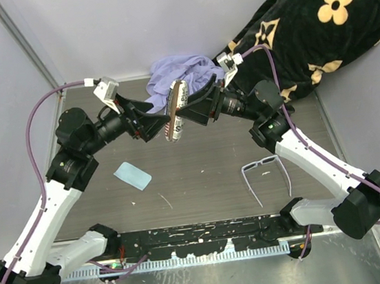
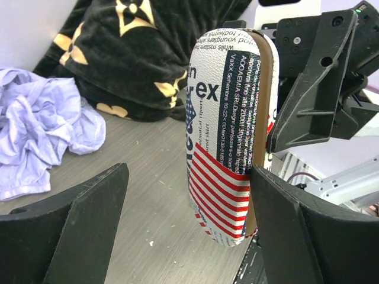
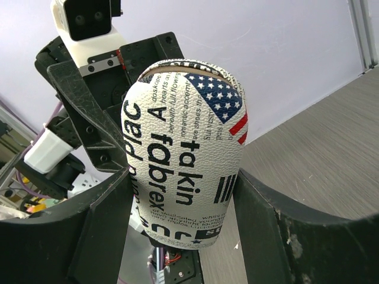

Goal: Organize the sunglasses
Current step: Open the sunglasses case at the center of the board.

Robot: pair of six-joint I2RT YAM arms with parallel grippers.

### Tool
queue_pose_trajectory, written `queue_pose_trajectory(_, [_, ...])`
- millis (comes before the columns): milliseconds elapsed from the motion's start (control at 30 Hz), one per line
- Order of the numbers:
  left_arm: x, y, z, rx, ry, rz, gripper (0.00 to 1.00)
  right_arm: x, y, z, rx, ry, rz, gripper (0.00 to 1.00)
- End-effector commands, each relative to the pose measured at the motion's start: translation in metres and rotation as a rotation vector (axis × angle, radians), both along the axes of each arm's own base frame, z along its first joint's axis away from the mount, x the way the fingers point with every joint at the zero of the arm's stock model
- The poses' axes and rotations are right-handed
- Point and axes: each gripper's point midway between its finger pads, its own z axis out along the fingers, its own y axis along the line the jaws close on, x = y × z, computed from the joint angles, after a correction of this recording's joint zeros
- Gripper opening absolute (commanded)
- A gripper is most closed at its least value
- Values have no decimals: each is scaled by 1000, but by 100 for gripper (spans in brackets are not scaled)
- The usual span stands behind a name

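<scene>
The sunglasses (image 1: 266,172), white-framed with long slim arms, lie open on the table near the right arm's base, and no gripper touches them. A red-and-white printed case (image 1: 174,110) hangs above the table's middle. My right gripper (image 3: 182,177) is shut on it, with both fingers pressed to its sides. Around the case's (image 2: 228,136) other end, my left gripper (image 2: 188,177) stands open: its right finger touches the case and its left finger is well clear. In the top view the two grippers (image 1: 162,123) (image 1: 193,107) meet at the case from either side.
A small light-blue cloth (image 1: 132,175) lies on the table front left. A crumpled lilac garment (image 1: 183,72) sits at the back, and a black blanket with tan flowers (image 1: 321,22) fills the back right corner. Grey walls close in the left and back.
</scene>
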Motion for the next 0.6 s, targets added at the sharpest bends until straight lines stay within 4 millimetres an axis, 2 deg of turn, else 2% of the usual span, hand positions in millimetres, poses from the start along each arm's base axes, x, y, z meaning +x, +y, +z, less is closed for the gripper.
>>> queue_pose_trajectory(0, [46,36,-37,139,55,280,82,-56,-10,57,106,-190,153,0])
queue_pose_trajectory(567, [58,53,-49,200,93,391,83,-55,-11,53,91,-182,142,0])
